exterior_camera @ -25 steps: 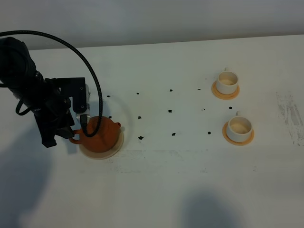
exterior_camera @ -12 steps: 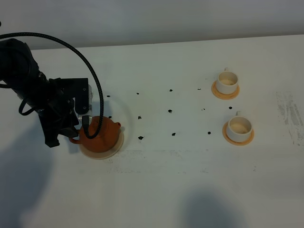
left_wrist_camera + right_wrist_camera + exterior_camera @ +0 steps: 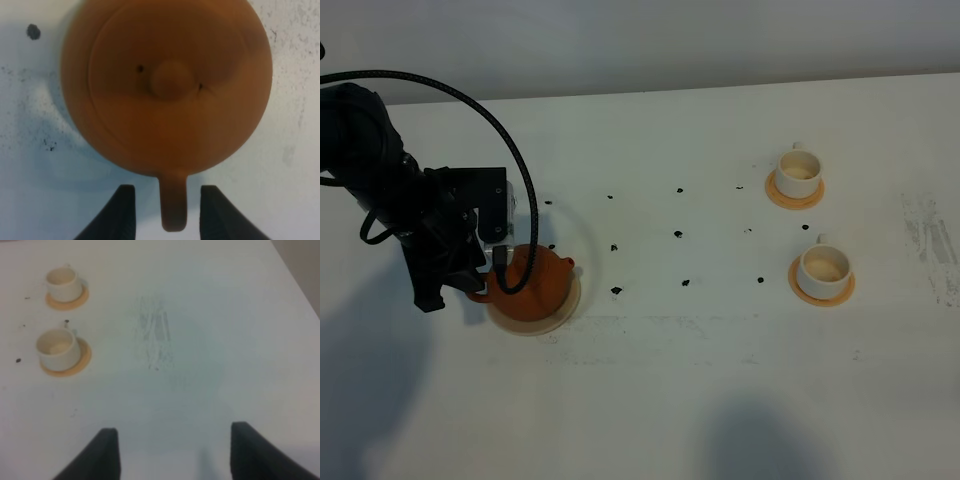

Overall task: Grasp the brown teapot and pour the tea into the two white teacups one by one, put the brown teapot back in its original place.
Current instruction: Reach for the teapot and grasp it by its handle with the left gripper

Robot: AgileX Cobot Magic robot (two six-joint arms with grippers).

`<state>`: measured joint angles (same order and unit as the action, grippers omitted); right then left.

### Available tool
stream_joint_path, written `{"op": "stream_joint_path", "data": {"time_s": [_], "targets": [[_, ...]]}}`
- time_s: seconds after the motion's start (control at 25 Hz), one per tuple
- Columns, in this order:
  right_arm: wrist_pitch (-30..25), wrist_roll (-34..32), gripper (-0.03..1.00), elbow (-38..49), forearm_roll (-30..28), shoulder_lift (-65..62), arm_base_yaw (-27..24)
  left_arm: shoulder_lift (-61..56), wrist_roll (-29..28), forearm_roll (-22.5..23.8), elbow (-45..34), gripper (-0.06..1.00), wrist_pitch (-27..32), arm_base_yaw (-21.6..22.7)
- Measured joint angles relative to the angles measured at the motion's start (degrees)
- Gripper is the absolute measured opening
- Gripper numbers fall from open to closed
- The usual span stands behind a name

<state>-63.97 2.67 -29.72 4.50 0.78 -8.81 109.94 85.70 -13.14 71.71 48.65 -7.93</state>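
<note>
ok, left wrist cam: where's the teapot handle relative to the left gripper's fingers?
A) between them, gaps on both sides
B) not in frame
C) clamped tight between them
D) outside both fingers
A: the handle of the brown teapot sits between the fingers of the left gripper, with white table showing on each side of it.

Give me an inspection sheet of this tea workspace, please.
Surface: white table, scuffed patch near its right edge.
Job's things: brown teapot sits on cream disc; far white teacup and near white teacup on orange coasters.
Clutter: dark specks scattered mid-table.
Grippers: left gripper open, fingers either side of the teapot handle, not touching; right gripper open, empty.
Cables: black cable loops down beside the teapot.
Surroundings: plain wall; nothing else seen.
</note>
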Motion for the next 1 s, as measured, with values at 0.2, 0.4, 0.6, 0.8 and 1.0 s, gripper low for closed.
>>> {"op": "stream_joint_path", "data": {"time_s": [0.2,0.4,0.6,0.8,1.0], "targets": [[0.0,0.0,0.47,0.0,0.0,0.0,0.0,0.64,-0.05,0.17,0.0,0.3,0.0,0.0],[0.0,0.0,0.47,0.0,0.0,0.0,0.0,0.64,-0.05,0.17,0.0,0.3,-0.06,0.0],[0.0,0.0,0.47,0.0,0.0,0.0,0.0,1.61,-0.05,0.17,0.0,0.3,-0.06,0.0],[0.0,0.0,0.47,0.0,0.0,0.0,0.0,2.1,-0.05,-0.28,0.0,0.29,-0.58,0.0],[0.0,0.0,0.47,0.0,0.0,0.0,0.0,2.1,-0.05,-0.34,0.0,0.15,-0.9,0.0]]}}
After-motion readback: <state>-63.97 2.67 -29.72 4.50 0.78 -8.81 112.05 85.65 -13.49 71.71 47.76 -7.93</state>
